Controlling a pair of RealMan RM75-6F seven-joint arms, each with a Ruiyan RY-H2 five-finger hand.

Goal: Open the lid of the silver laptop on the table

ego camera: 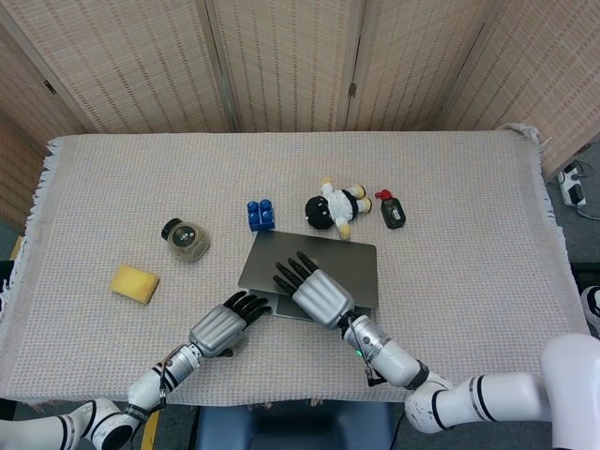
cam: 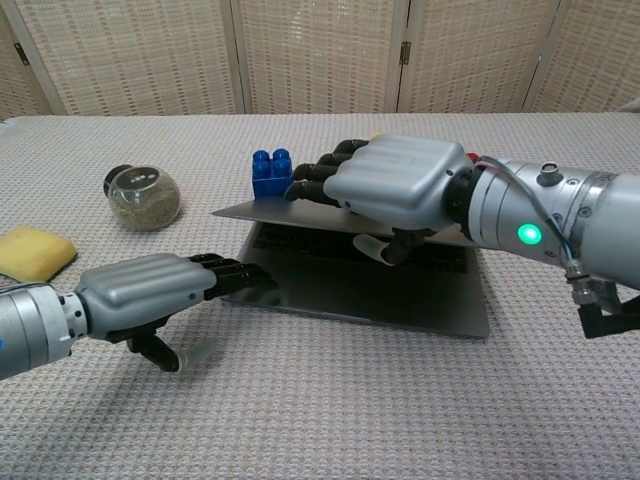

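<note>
The silver laptop (ego camera: 352,267) (cam: 420,305) lies near the table's front middle, its lid (cam: 262,211) raised a little off the base. My right hand (ego camera: 317,292) (cam: 390,185) grips the lid's front edge, fingers lying on top and the thumb underneath. My left hand (ego camera: 225,323) (cam: 150,292) lies flat and stretched out, its fingertips (cam: 245,272) touching the front left corner of the laptop's base. It holds nothing.
A blue toy brick (ego camera: 262,215) (cam: 272,177) stands just behind the lid. A small doll (ego camera: 335,206) and a black and red gadget (ego camera: 391,211) lie behind right. A glass jar (ego camera: 185,238) (cam: 142,196) and a yellow sponge (ego camera: 134,282) (cam: 32,254) sit at the left.
</note>
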